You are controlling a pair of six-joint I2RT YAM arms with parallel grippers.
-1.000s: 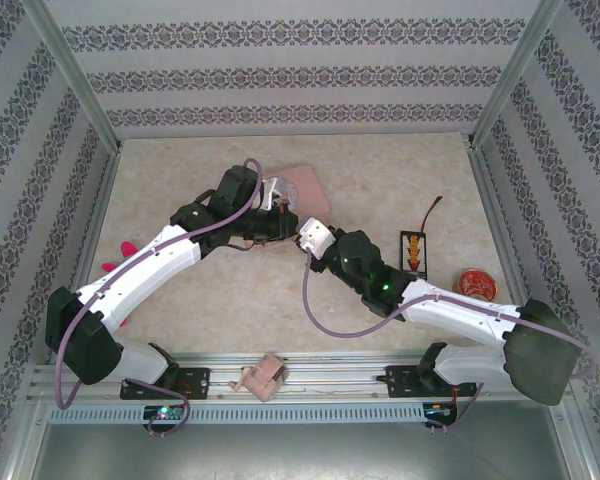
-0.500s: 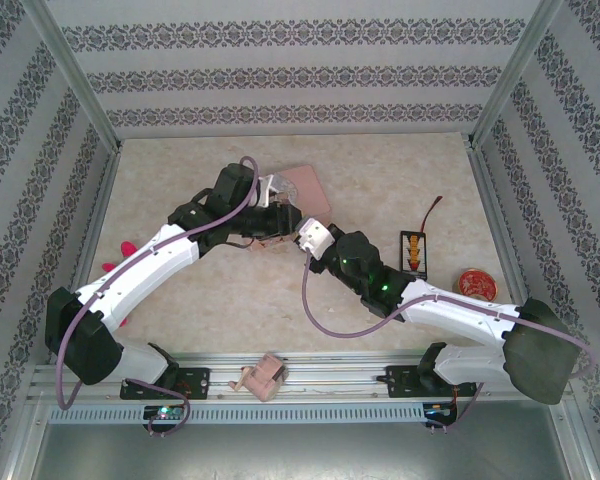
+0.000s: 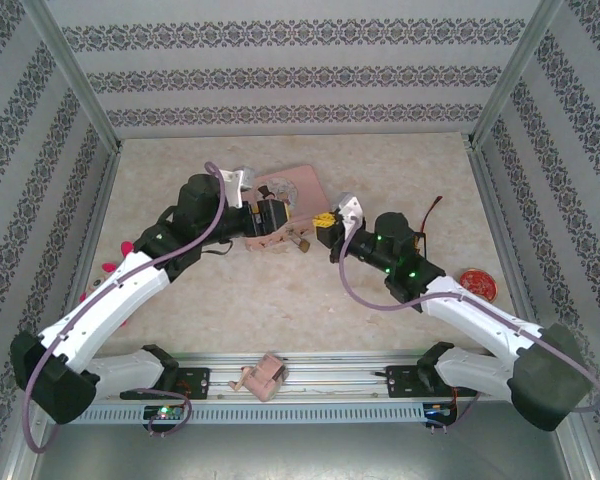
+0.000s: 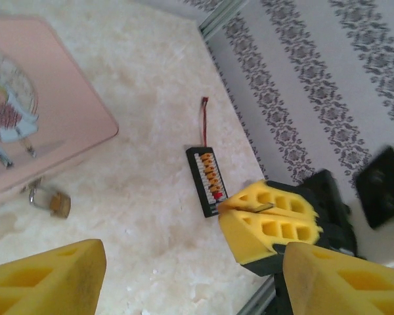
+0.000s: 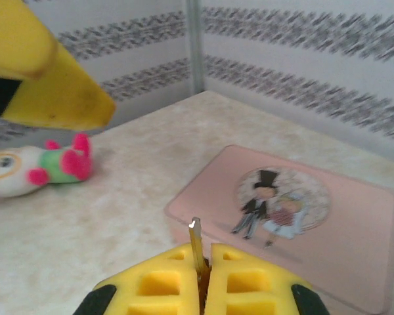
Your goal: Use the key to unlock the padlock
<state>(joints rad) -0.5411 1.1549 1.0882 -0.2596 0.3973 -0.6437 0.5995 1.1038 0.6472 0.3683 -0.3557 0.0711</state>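
Surface: pale marbled table (image 3: pixel 230 300), enclosed by patterned wallpaper walls.
Padlock: the padlock (image 4: pixel 52 202) is laid flat on the table, just beside the pink tin (image 4: pixel 65 111).
Key: the key (image 5: pixel 196 241) is pinched upright in the closed right gripper (image 5: pixel 204 259), with its tip protruding.
Left gripper: the left gripper (image 4: pixel 190 266) is spread wide with nothing gripped, near the padlock.

Pale wallpaper (image 3: pixel 300 70) with dark ornamental stripes wraps three sides, between slanting aluminium posts (image 3: pixel 78 85). The bench (image 3: pixel 380 170) is cream, marbled and evenly lit, with a metal rail (image 3: pixel 330 392) along its near edge.
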